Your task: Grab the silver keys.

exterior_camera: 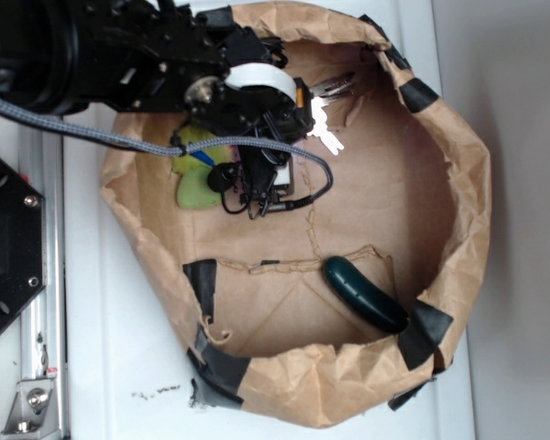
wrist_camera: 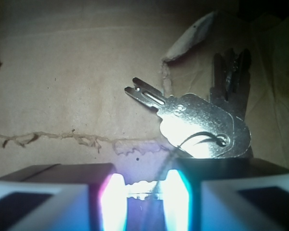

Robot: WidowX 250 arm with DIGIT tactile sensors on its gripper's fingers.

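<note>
Brown paper floor (wrist_camera: 62, 86) below, torn and wrinkled. Black gripper (wrist_camera: 142, 202) with glowing white pads spread apart, holding nothing, around one key of the bunch of shiny silver metal keys (wrist_camera: 202, 125), the rest lying flat a bit to the right, up by the paper wall (exterior_camera: 440, 119). Closing step, by the look of it: next probably squeeze right where it is.

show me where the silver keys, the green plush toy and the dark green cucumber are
silver keys (wrist_camera: 202, 122): wrist view, on the top key's flat head.
green plush toy (exterior_camera: 198, 188): exterior view, on its lower body.
dark green cucumber (exterior_camera: 362, 293): exterior view, mid-length.
</note>
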